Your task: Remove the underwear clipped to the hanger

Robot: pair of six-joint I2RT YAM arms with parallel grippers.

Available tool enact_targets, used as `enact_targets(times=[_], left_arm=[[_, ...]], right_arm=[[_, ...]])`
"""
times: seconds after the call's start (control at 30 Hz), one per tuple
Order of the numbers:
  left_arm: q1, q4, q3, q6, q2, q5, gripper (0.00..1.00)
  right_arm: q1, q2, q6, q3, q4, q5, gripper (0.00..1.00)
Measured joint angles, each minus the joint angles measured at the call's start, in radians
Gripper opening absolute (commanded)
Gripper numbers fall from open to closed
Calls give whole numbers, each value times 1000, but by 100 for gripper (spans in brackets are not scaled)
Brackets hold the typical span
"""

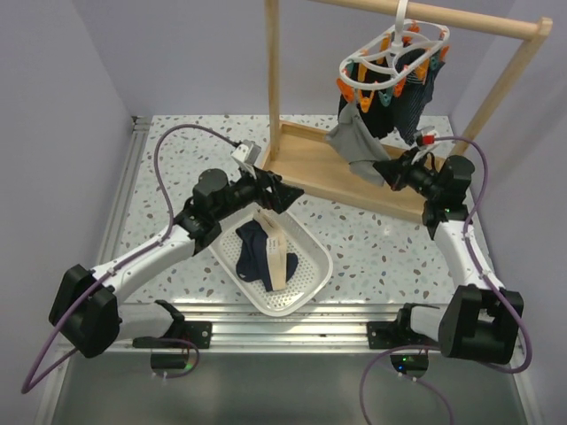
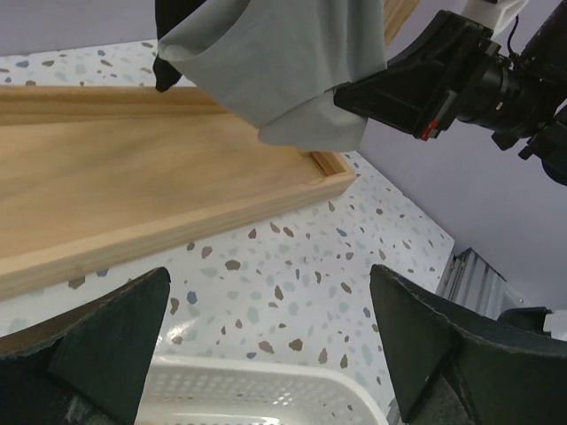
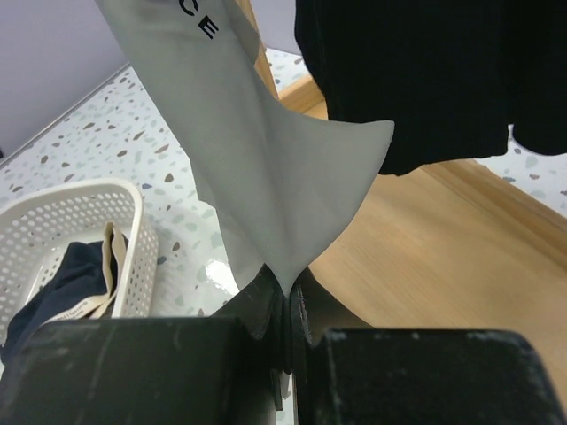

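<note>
The white oval hanger (image 1: 394, 55) with orange and teal clips hangs from the wooden rail. Black (image 1: 381, 113) and striped underwear (image 1: 415, 108) are clipped to it. The grey underwear (image 1: 356, 142) hangs stretched down and right from a clip. My right gripper (image 1: 387, 172) is shut on its lower corner, as the right wrist view (image 3: 288, 288) shows, with the grey cloth (image 3: 266, 168) rising from the jaws. The navy underwear with beige waistband (image 1: 261, 252) lies in the white basket (image 1: 306, 288). My left gripper (image 1: 285, 197) is open and empty above the basket's far edge.
The wooden frame's base tray (image 1: 310, 164) lies behind the basket, its upright post (image 1: 272, 71) at the left. In the left wrist view the tray (image 2: 133, 195), the grey underwear (image 2: 275, 62) and the right gripper (image 2: 425, 84) show ahead.
</note>
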Motion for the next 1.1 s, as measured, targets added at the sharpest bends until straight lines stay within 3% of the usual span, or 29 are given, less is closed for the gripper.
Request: enact_targets(times=[0.33, 0.7, 1.1], left_arm=[[-43, 138, 224, -46, 211, -18, 99], [-150, 143, 715, -192, 518, -156, 96], [-271, 38, 882, -326, 621, -372, 84]], right_arm=[[-100, -19, 20, 0, 2, -41, 0], [-157, -53, -22, 0, -26, -42, 0], [-162, -72, -42, -1, -43, -40, 0]])
